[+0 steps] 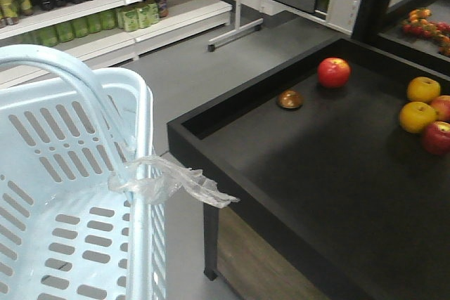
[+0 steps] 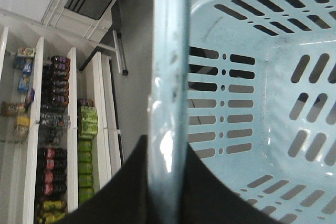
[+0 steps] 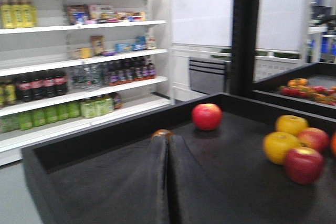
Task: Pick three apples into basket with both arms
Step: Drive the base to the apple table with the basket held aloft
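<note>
The pale blue basket [image 1: 143, 244] fills the lower left of the front view, with a clear plastic scrap [image 1: 172, 179] hanging off its rim. My left gripper [image 2: 169, 153] is shut on the basket's hoop handle [image 2: 169, 66]. On the black tray table [image 1: 302, 173] a red apple [image 1: 333, 72] lies alone at the back, and a dark red apple [image 1: 436, 137] lies at the right edge among others. My right gripper [image 3: 168, 139] hangs over the tray, shut and holding nothing. The lone red apple [image 3: 207, 116] is beyond its tips and the dark red apple [image 3: 303, 164] is to the right.
Two yellow apples [image 1: 423, 89] [image 1: 417, 116] and a pinker apple [image 1: 443, 107] sit beside the dark red one. A small brown round object [image 1: 290, 99] lies near the tray's back wall. Shelves of bottles [image 1: 77, 19] stand behind, and a second tray with fruit [image 1: 425, 26] is further right.
</note>
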Motion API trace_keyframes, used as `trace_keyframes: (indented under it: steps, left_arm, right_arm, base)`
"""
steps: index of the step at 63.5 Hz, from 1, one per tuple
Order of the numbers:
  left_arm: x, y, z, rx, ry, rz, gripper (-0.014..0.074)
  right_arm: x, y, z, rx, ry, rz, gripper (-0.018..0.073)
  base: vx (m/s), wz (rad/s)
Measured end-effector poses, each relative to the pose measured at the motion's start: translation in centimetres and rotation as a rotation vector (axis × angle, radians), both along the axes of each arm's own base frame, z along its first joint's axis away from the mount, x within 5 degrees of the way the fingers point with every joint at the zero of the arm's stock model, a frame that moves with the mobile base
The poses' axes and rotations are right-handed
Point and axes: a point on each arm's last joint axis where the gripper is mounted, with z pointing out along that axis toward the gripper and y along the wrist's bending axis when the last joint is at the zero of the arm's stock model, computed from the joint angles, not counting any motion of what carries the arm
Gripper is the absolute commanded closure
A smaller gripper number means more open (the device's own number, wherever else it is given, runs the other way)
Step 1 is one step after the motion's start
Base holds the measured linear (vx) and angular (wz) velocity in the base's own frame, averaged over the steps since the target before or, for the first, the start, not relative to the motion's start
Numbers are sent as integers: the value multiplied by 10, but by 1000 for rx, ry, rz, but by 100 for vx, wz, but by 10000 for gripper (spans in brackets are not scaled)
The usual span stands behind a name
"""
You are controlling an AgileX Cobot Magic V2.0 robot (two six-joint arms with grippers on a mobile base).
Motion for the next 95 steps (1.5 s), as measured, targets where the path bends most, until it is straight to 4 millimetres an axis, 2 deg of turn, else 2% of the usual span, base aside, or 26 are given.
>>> trace_keyframes:
  steps: [95]
  left_arm:
    - [1,-1,0,1,2,-1,603]
  right_arm:
    - [0,0,0,0,0,0,568]
  base:
    - [8,-47]
